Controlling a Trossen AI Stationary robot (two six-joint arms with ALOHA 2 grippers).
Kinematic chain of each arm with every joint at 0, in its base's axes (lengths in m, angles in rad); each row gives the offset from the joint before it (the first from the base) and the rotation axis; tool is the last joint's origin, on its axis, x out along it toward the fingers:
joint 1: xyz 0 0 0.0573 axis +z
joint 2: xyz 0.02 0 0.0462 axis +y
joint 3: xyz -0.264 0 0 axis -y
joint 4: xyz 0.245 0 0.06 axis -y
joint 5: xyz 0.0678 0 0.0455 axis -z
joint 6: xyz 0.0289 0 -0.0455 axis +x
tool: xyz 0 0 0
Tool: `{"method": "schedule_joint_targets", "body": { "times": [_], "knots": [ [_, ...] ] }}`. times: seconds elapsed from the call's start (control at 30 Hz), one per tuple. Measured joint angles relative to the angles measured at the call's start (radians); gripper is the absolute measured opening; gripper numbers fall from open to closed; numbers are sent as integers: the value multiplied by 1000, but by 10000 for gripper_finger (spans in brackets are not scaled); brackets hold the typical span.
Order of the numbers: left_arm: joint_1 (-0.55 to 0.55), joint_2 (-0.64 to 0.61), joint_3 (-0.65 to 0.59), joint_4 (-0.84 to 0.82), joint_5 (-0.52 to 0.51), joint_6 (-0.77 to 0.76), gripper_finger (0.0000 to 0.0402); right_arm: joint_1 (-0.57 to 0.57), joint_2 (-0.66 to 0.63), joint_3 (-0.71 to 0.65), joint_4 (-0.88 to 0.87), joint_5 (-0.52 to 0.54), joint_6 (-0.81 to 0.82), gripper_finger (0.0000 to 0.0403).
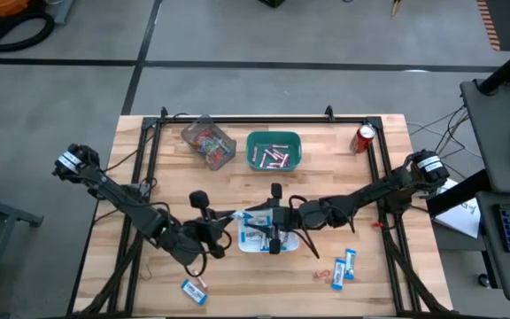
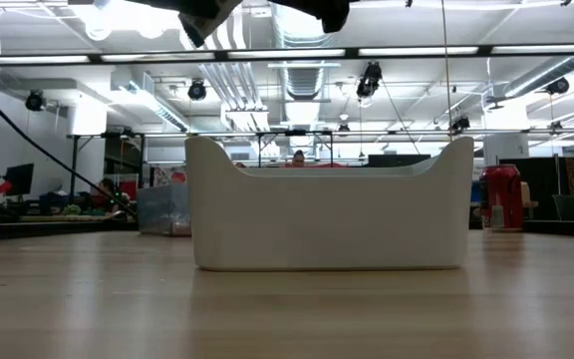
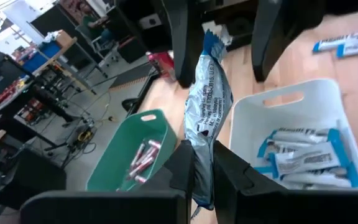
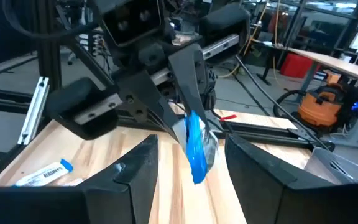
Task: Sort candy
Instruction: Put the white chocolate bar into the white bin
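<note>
Left gripper (image 3: 202, 169) is clamped on a blue-and-white packet (image 3: 207, 106), pinching its lower end so the packet stands up out of the fingers, blue tip on top; the silvery printed side faces the left wrist camera. From above, this gripper (image 1: 228, 219) sits at the left edge of the white bin (image 1: 292, 241), packet (image 1: 248, 215) held out over that edge toward the right gripper (image 1: 271, 218). Right gripper is part open, fingers either side of the packet's blue end (image 4: 198, 148) without touching it, nothing held; it faces the left gripper head-on over the same bin. Below and just beyond the held packet the white bin (image 3: 303, 93) holds a pile of matching blue-and-white packets (image 3: 303, 160). To the far side of the left gripper is the green bin (image 3: 118, 155) with pinkish-white sticks (image 3: 143, 159) inside. Beside the green bin stands a clear container (image 1: 208, 141) of red-orange pieces, well apart from both grippers. Loose packets on the wood: a few near the right arm's side (image 1: 343, 266), one nearer the left arm (image 1: 194, 291). Red soda can (image 1: 364, 137) at the table's far right corner. Low view shows the white bin wall (image 2: 329, 224), the clear container and the red can, both grippers above it mostly cut off.
</note>
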Motion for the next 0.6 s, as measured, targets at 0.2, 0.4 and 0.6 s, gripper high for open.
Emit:
{"method": "schedule_joint_targets", "body": {
  "times": [0.2,0.4,0.6],
  "knots": [
    [1,15,0,64,2,24,13,-3,0,0,-12,-1,1,166],
    [3,37,0,72,2,24,13,-5,0,3,-16,-3,-7,73],
    [3,44,0,77,2,11,22,-5,0,3,-18,-4,-26,24]
  ]
}}
